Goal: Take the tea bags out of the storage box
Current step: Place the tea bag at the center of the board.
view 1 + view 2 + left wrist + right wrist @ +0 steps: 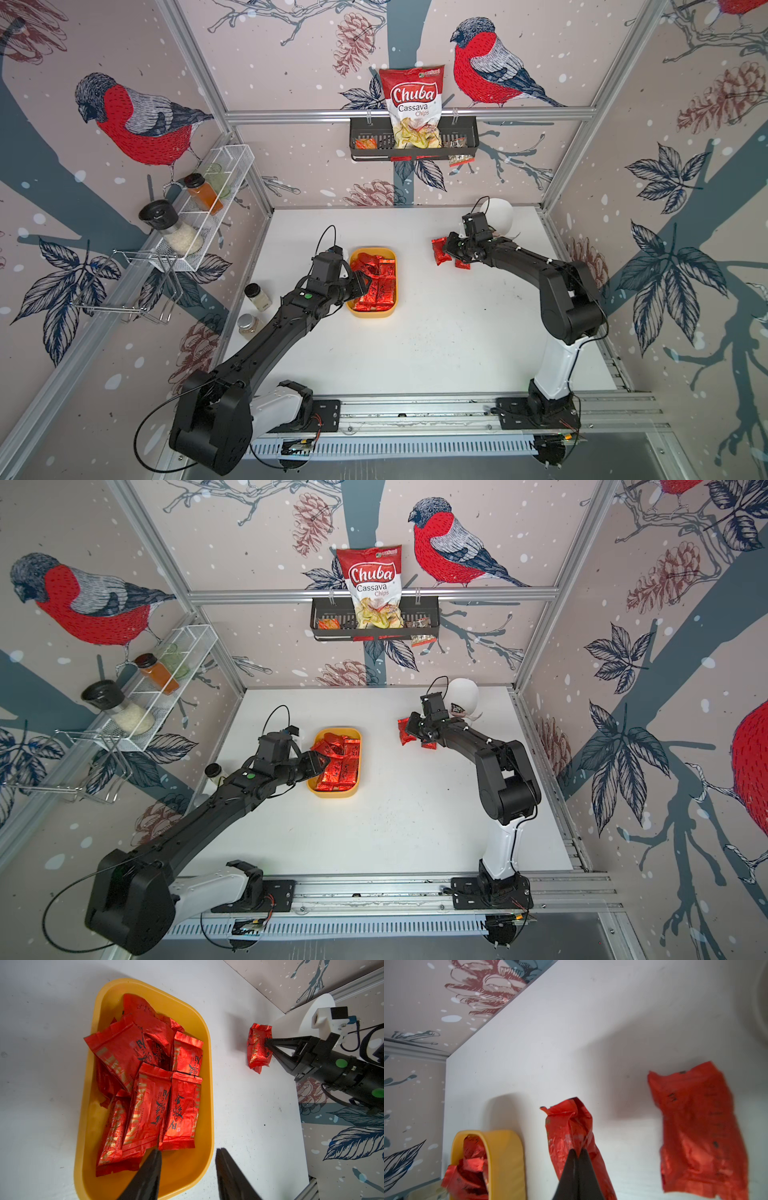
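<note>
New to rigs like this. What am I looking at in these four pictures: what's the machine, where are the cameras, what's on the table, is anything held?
Two black robot arms are mounted at one edge of a white table, each ending in a two-finger gripper. Two pictures look down on the whole scene; the other two come from a camera on each wrist. On the table lie a yellow storage box full of red tea bags, one loose tea bag and two small jars. The left gripper hangs open and empty at the box. The right gripper is shut on a tea bag away from the box.
</note>
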